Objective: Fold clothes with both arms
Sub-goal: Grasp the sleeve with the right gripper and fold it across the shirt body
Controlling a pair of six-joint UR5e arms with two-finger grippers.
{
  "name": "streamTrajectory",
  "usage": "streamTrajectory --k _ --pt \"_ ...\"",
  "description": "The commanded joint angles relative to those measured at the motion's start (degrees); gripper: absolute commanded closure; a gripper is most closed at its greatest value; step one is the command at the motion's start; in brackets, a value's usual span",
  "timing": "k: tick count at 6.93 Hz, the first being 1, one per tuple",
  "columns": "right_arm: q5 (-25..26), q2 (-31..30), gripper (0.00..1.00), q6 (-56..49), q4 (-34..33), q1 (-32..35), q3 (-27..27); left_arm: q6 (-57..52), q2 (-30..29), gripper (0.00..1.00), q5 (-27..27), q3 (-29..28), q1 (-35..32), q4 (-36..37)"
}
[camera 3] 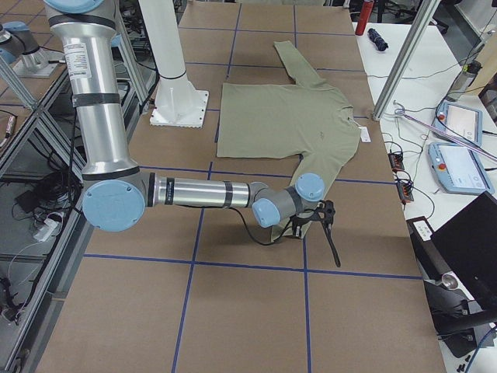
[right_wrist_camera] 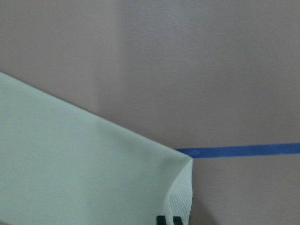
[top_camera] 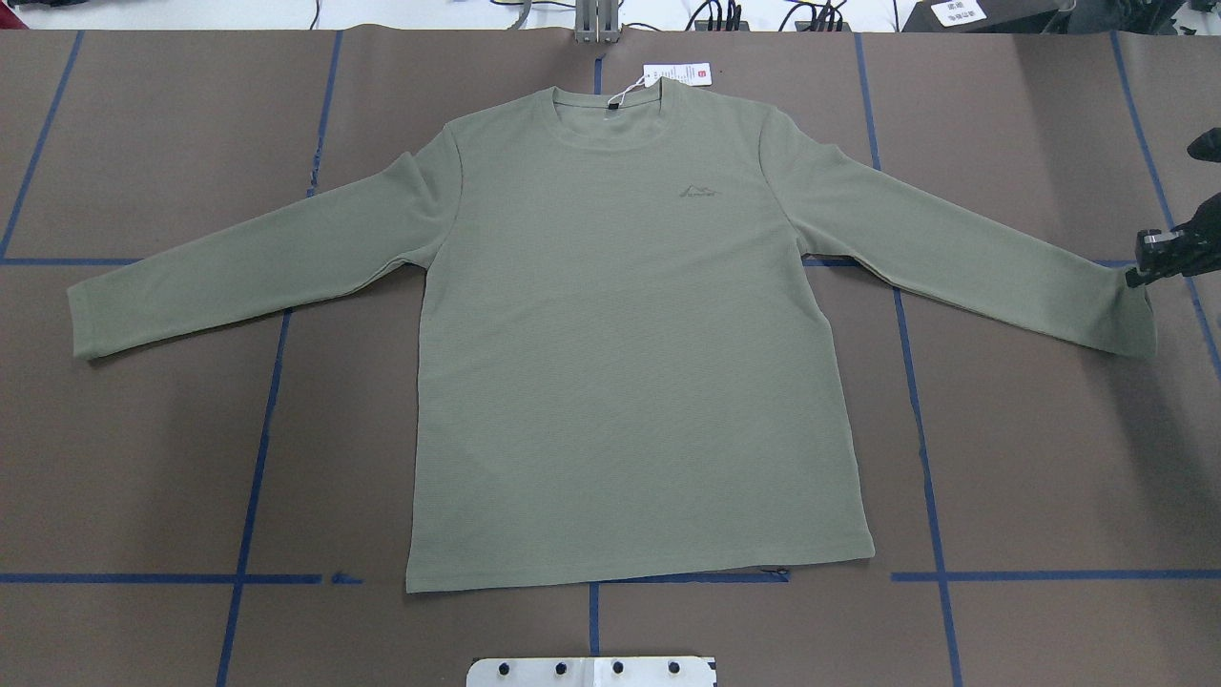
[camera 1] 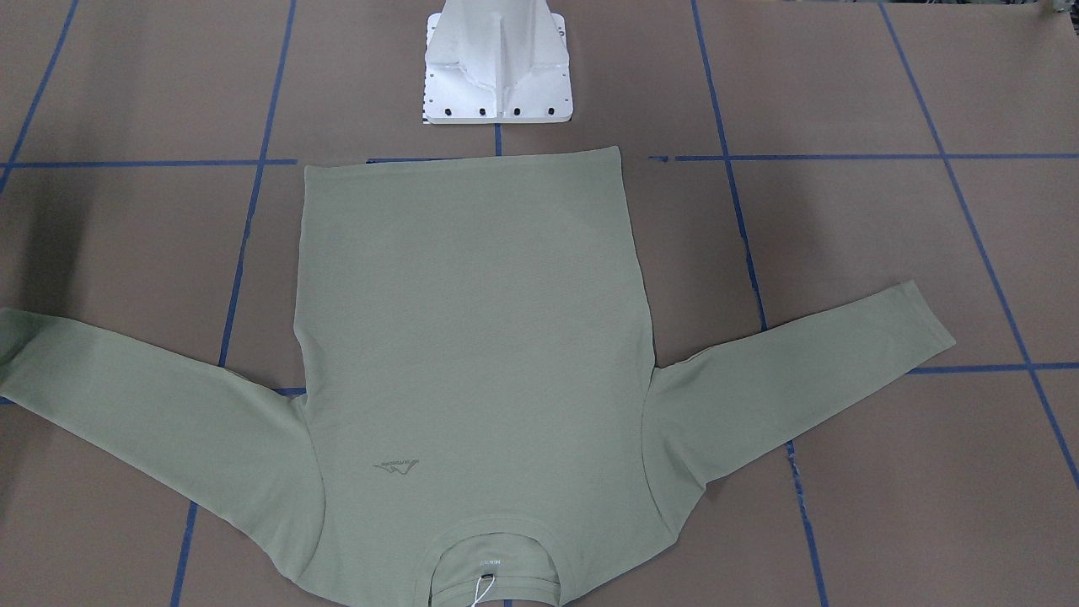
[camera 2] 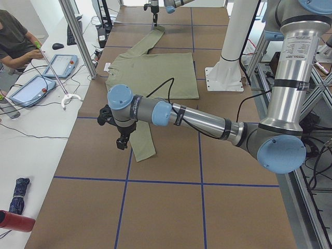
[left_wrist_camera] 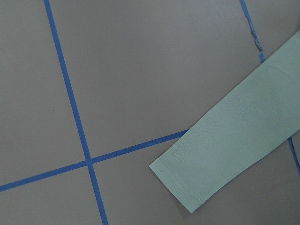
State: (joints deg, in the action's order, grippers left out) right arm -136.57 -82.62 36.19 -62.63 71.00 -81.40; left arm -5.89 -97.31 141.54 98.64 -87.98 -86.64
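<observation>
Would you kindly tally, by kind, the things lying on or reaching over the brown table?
Shirt: 1
Hang tag: 1
Robot arms, left arm and right arm: 2
White base plate: 1
Total: 5

I can read nothing: the shirt's [top_camera: 630, 363] chest logo [top_camera: 699, 191], neck label [camera 1: 490, 560] and hang tag [top_camera: 677, 74] print are too small.

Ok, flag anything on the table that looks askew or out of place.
Little stands out. The shirt lies flat, sleeves spread. Its hang tag is attached, lying beyond the collar, and the cuff corner is held up off the table by the right gripper.
</observation>
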Motion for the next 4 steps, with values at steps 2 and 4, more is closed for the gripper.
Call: streamTrajectory --k 2,4 --pt "4.61 10.03 1.0 27.95 -0.39 -11.1 -13.7 0.0 0.02 0.0 0.23 0.33 0.0 0.07" --pt "13.83 28.03 1.0 38.42 -13.66 -19.12 -11.95 0.0 0.1 0.0 0.32 0.06 0.0 -0.02"
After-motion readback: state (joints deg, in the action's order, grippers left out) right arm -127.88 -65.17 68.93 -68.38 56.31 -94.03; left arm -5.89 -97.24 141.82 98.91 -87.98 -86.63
